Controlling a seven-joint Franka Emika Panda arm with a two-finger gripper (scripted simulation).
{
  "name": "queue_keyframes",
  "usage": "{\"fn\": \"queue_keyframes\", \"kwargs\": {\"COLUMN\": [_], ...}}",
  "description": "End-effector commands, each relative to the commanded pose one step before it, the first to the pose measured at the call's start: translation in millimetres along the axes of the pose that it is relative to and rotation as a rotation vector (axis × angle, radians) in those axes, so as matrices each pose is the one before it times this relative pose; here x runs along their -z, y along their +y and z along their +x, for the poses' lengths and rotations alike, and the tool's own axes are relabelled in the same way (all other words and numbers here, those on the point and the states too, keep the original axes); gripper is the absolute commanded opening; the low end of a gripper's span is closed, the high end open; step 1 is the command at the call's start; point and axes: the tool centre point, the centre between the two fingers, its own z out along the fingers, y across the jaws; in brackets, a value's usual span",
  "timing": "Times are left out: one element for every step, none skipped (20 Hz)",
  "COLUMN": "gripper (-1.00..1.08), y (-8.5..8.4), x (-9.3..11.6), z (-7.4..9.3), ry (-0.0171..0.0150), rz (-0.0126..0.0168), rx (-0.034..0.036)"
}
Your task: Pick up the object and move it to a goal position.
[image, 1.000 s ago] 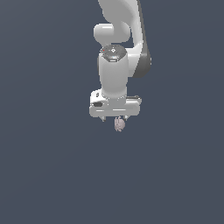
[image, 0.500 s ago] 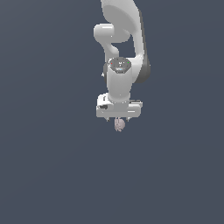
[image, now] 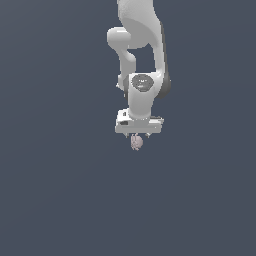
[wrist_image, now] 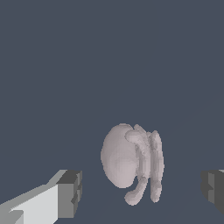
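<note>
Wrist view: the object (wrist_image: pixel 131 164), a pale pink roundish lump with ridges along one side, is seen lying between the two fingers (wrist_image: pixel 70 194), which are spread wide, with a clear gap left on either side of it. No contact is made by either pad. In the exterior view the gripper (image: pixel 136 137) is pointed straight down and the object (image: pixel 136 143) is seen directly beneath the white hand, partly hidden by it; whether it rests on the counter (image: pixel 60 200) or is raised cannot be told, since the grey surface gives no shadow or edge.

The step in hand is judged to be the lowering of the open gripper over the object. It is best done with the lump kept centred, so that both pads are met at once and the lump is not pushed sideways. Because the object is much narrower than the gripper and rounded, a slow, even closure is advised, with the pads brought onto its widest part and not onto the thin ridges. Lifting should be delayed until a firm hold is confirmed.
</note>
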Motion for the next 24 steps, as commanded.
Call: {"fn": "queue_keyframes", "kwargs": {"gripper": [1.0, 1.0, 1.0, 1.0, 1.0, 1.0, 1.0, 1.0, 1.0, 1.0, 1.0, 1.0, 1.0, 1.0, 1.0, 1.0, 1.0, 1.0, 1.0, 1.0, 1.0, -1.0, -1.0, -1.0], "y": [-1.13, 0.05, 0.2, 0.0, -0.01, -0.02, -0.03, -0.04, -0.05, -0.05, 0.25, -0.07, -0.07, -0.07, -0.06, -0.06, 0.27, -0.05, -0.04, -0.03, -0.01, 0.0, 0.0, 0.0], "x": [-2.97, -0.46, 0.94, -0.35, -1.04, -1.72, -2.4, -3.07, -3.74, -4.38, -4.9, -5.55, -5.24, -4.6, -3.95, -3.29, -2.53, -1.96, -1.35, -0.78, -0.25, 0.0, 0.0, 0.0], "z": [-3.18, -0.18, 1.02, -0.02, -0.05, -0.09, -0.13, -0.17, -0.22, -0.26, -0.29, -0.32, -0.26, -0.18, -0.08, 0.02, 0.13, 0.16, 0.17, 0.13, 0.05, 0.0, 0.0, 0.0], "ry": [-0.00023, -0.00049, -0.00051, 0.0, 0.0, 0.0, 0.0, 0.0, 0.0, 0.0, 0.00021, 0.0, 0.0, 0.0, 0.0, 0.0, 0.00019, 0.0, 0.0, 0.0, 0.0, 0.0, 0.0, 0.0], "rz": [-0.00098, -0.00032, 0.00045, 0.0, 0.0, 0.0, 0.0, 0.0, 0.0, 0.0, -0.00026, 0.0, 0.0, 0.0, 0.0, 0.0, -0.00027, 0.0, 0.0, 0.0, 0.0, 0.0, 0.0, 0.0], "rx": [-0.00175, -0.00036, 0.0012, 0.0, 0.0, 0.0, 0.0, 0.0, 0.0, 0.0, -0.0006, 0.0, 0.0, 0.0, 0.0, 0.0, -0.00061, 0.0, 0.0, 0.0, 0.0, 0.0, 0.0, 0.0]}}
